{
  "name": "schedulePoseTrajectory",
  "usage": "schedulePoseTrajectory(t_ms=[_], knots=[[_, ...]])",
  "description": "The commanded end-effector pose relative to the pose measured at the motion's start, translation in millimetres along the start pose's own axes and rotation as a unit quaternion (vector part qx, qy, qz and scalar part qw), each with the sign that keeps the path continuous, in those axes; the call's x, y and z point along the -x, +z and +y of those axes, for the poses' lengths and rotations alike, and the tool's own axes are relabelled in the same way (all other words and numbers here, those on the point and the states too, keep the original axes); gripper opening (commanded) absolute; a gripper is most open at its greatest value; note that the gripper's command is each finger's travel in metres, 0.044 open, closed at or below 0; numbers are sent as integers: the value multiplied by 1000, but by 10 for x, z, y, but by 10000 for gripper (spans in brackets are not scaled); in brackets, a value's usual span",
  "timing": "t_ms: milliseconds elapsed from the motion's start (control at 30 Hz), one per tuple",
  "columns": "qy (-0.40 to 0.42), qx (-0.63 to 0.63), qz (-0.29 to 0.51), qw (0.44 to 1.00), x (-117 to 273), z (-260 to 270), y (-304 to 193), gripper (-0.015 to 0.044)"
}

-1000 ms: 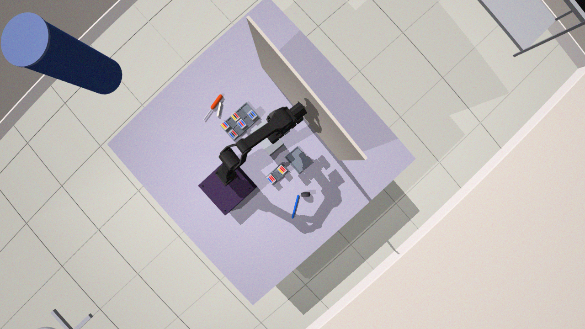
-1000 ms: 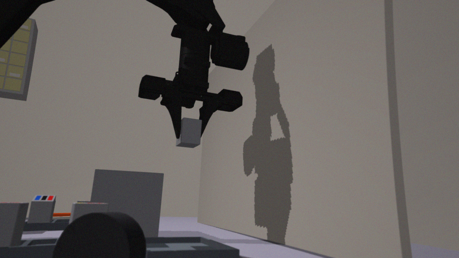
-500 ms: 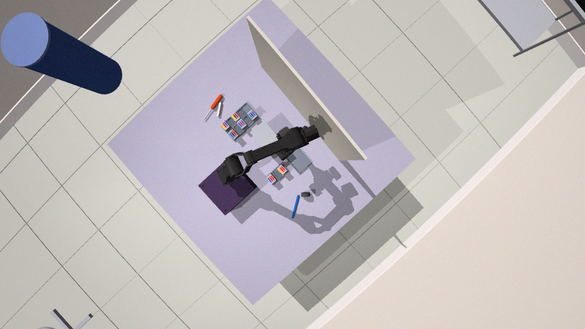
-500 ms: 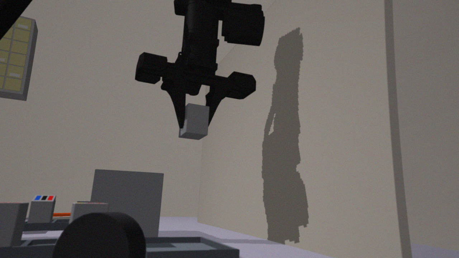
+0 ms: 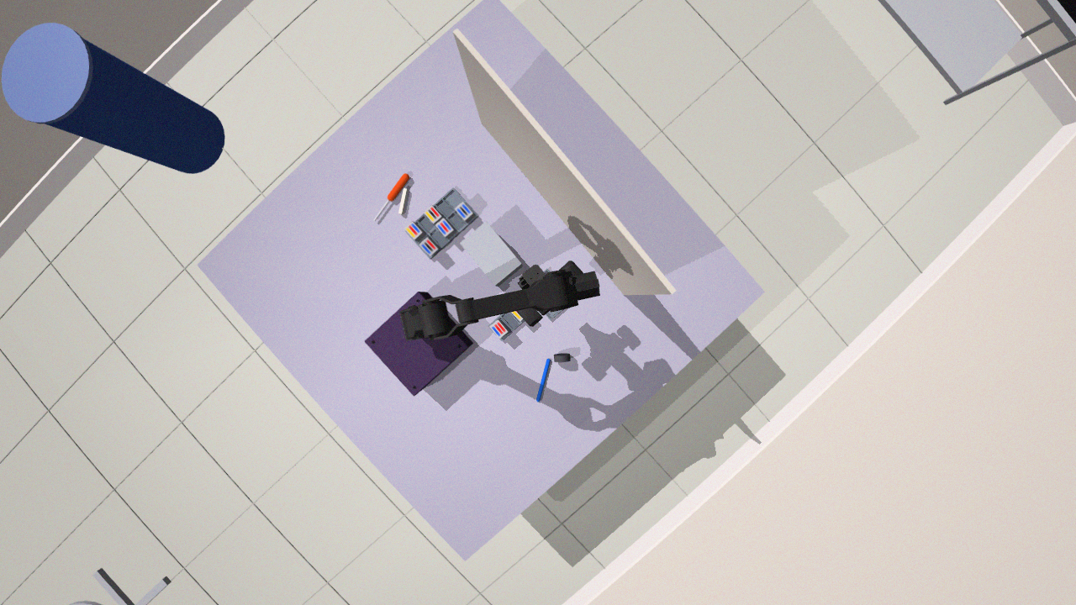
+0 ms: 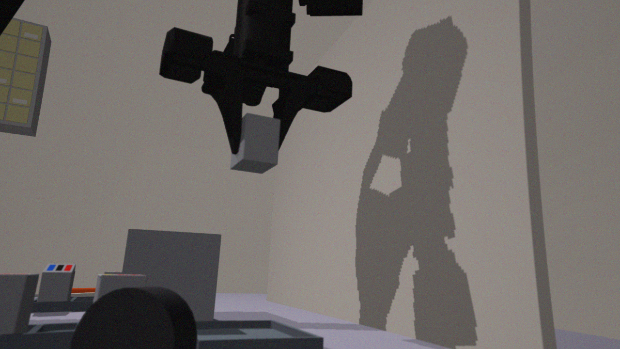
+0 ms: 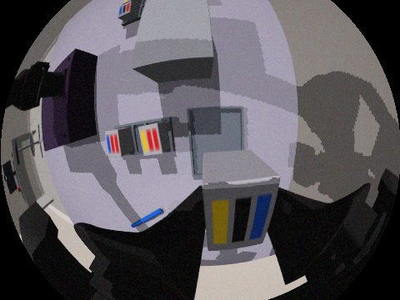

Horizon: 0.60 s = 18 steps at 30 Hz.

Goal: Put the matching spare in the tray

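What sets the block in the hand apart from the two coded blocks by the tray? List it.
Held block: stripes yellow, black, blue; pair: blue-red-red and yellow-red-red.
Held block hangs in the hand, above the tray; pair sits beside it on the table.
All are grey, with three stripes.
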State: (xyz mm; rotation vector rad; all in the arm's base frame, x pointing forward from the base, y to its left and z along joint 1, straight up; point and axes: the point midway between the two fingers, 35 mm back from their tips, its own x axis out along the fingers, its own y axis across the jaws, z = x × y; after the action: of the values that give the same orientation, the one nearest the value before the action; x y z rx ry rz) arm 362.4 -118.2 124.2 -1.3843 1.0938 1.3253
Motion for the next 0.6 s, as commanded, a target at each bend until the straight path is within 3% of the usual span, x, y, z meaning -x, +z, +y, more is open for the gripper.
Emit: schedulePoseTrajectory(t_ms=[0, 567], knots=[[-5, 8, 0, 1000, -4, -17, -19, 0], [-5, 8, 0, 1000, -189, -50, -37, 0]])
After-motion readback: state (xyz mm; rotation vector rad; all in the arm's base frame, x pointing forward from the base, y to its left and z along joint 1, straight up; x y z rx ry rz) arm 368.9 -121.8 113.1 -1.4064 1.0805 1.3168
